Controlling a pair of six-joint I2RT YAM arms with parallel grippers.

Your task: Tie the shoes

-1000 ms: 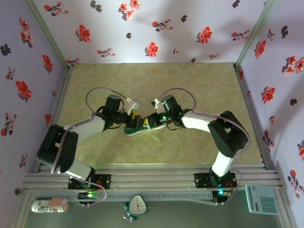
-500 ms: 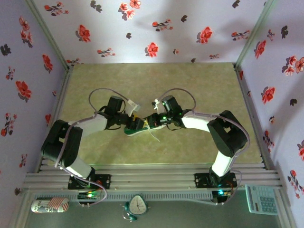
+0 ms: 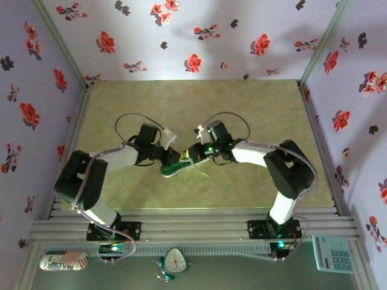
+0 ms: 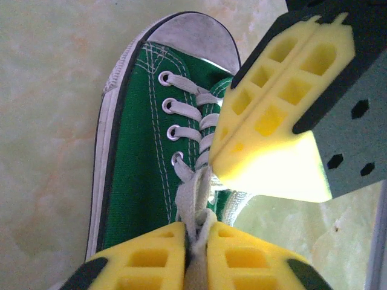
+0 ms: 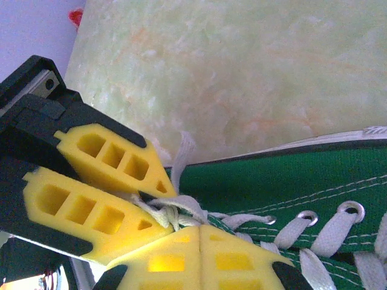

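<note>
left claw pinches laces | right claw pressed together, opposite | we note sneaker toe ahead of left claw

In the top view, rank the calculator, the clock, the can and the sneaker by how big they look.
1. Calculator.
2. Can and clock: about alike.
3. Sneaker: looks smallest, but it is partly hidden, so unsure.
</note>
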